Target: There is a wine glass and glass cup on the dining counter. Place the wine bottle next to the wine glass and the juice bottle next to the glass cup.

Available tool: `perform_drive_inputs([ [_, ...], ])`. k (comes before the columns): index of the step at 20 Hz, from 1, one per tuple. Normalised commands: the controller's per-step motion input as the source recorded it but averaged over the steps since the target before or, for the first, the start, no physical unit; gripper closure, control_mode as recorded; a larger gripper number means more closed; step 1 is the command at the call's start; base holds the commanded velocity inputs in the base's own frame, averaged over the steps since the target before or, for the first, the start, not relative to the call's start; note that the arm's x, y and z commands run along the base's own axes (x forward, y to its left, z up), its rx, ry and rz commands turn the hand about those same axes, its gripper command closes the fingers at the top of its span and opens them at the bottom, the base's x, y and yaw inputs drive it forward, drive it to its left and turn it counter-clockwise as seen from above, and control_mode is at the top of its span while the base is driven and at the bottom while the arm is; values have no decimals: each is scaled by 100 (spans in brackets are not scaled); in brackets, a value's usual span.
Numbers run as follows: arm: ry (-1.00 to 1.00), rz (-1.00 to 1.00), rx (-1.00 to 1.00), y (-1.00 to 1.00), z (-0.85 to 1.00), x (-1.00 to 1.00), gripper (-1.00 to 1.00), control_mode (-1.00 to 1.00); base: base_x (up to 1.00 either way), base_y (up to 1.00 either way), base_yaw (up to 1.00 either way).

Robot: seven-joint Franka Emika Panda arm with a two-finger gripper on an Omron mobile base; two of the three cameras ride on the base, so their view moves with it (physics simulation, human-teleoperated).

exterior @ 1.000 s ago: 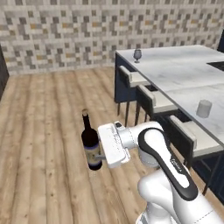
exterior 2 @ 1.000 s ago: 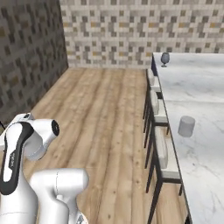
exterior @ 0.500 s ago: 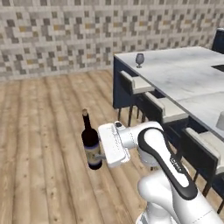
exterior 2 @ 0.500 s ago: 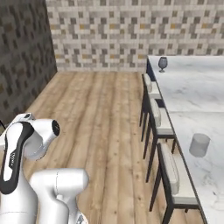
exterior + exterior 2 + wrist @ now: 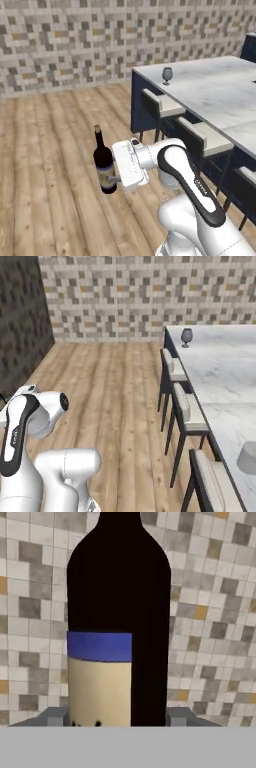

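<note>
One wine bottle (image 5: 104,169). One wine glass (image 5: 167,75) on the worktop (image 5: 220,95), and one glass cup (image 5: 248,457). Three stools (image 5: 186,408) show along the worktop's near side.

Camera setup: two wide base views, one tight hand cam

Both base cams sit behind the arm looking forward and down, sharing the dining counter (image 5: 225,95) and wine glass (image 5: 167,75) around 1–2 o'clock; the hand cam sits right up against the wine bottle (image 5: 117,612), facing the tiled wall (image 5: 215,612).
</note>
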Motion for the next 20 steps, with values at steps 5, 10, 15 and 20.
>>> perform_drive_inputs([
  [5,0,0,0,0,0,0,100,100,72,43,-13],
  [10,0,0,0,0,0,0,100,100,72,43,-14],
  [15,0,0,0,0,0,0,100,100,71,44,-14],
  [20,0,0,0,0,0,0,100,100,72,42,-16],
])
